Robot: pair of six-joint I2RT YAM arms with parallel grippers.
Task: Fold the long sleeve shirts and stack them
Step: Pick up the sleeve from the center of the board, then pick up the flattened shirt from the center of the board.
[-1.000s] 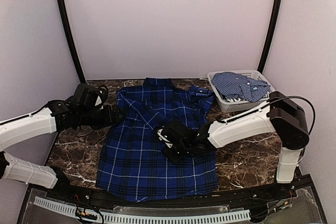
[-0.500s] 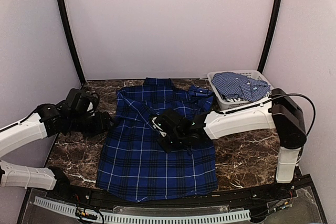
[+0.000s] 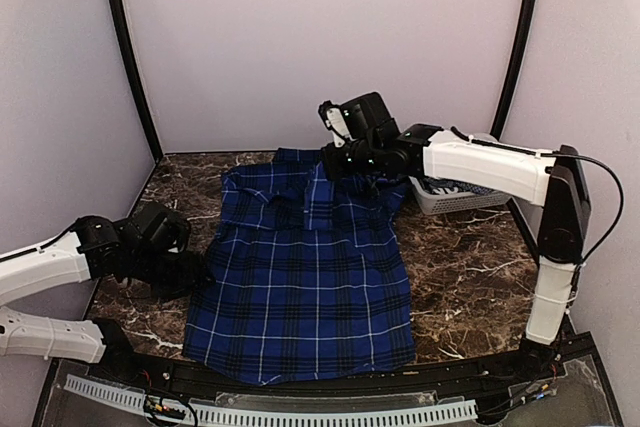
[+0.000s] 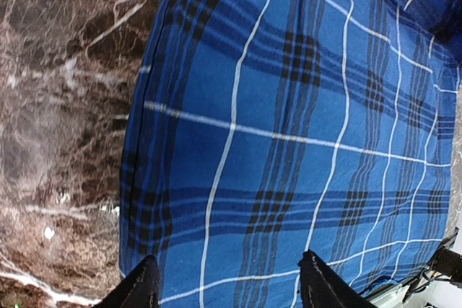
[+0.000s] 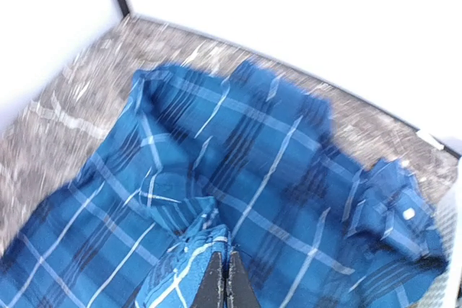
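The dark blue plaid shirt (image 3: 300, 287) lies spread flat on the marble table, collar toward the back wall. My right gripper (image 3: 332, 155) hangs high over the collar end, shut on a sleeve (image 3: 318, 197) that drapes from it down onto the chest. In the right wrist view the shut fingertips (image 5: 228, 279) pinch a bunched fold (image 5: 189, 254) of that plaid cloth. My left gripper (image 3: 198, 273) sits low at the shirt's left side edge, open and holding nothing. Its two fingers (image 4: 143, 288) straddle flat plaid cloth (image 4: 289, 142). The lighter checked shirt is hidden behind my right forearm.
A pale lattice basket (image 3: 455, 199) stands at the back right, mostly behind my right forearm (image 3: 480, 162). Bare marble (image 3: 460, 267) shows right of the shirt and along its left side (image 4: 65, 106). Walls close in at the back and both sides.
My right gripper shut on the sleeve at mid-shirt and carried it up and back toward the collar. My left arm drew back toward the near left along the shirt's edge.
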